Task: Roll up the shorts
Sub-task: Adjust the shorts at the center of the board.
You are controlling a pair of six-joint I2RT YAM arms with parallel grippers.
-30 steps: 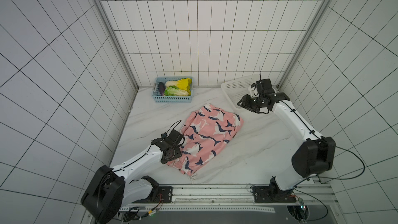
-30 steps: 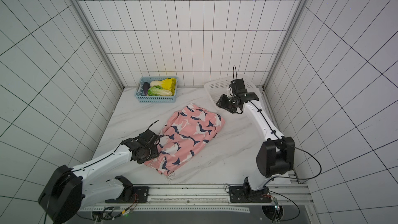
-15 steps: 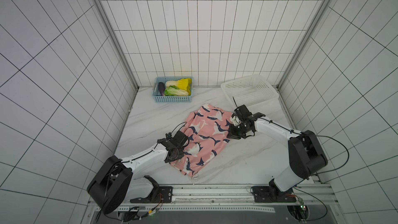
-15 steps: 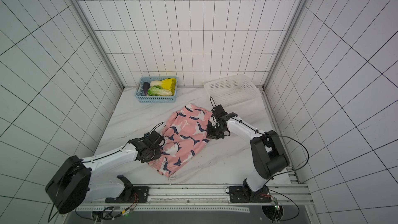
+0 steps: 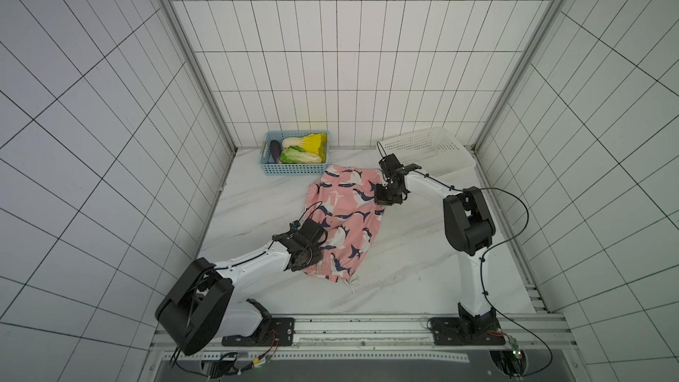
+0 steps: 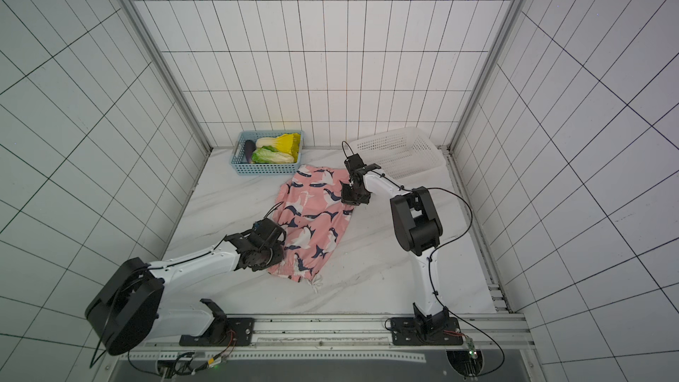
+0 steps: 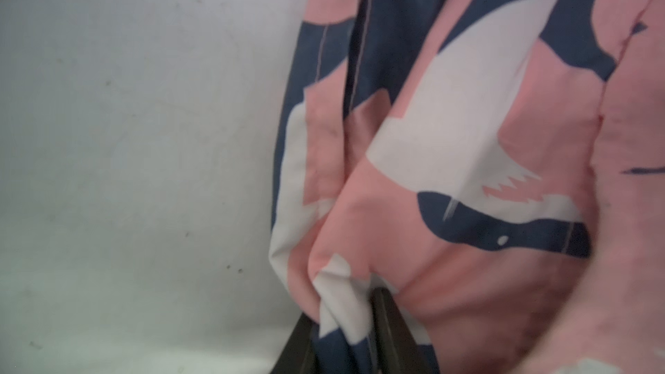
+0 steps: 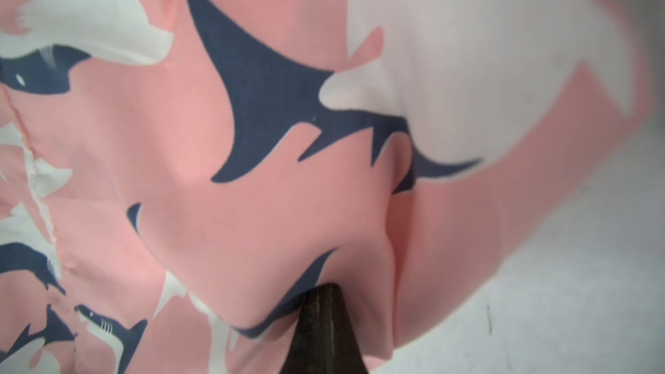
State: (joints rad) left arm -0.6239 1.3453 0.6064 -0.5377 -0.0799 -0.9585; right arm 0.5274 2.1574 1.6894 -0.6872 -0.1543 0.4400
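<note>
Evidently both arms have their hold, so the work now is moving as a pair. On the left, the left gripper (image 7: 342,331) is narrowed onto a bunched pleat at the side edge of the shorts (image 5: 345,211), close to the gathered waistband (image 5: 325,270). The fabric there looks thick, and I judge it could slip if tugged sharply. The shorts lie spread in the middle of the table (image 5: 404,270), waistband toward the robot, with the far end just beside the blue basket (image 5: 294,170). On the right, the right gripper (image 8: 325,295) is pinched tight on a thin fold at the opposite edge, nearer the leg end. Lift both edges only slightly and together, with even tension across the cloth. Draw away from the basket, so no layer twists before rolling.
</note>
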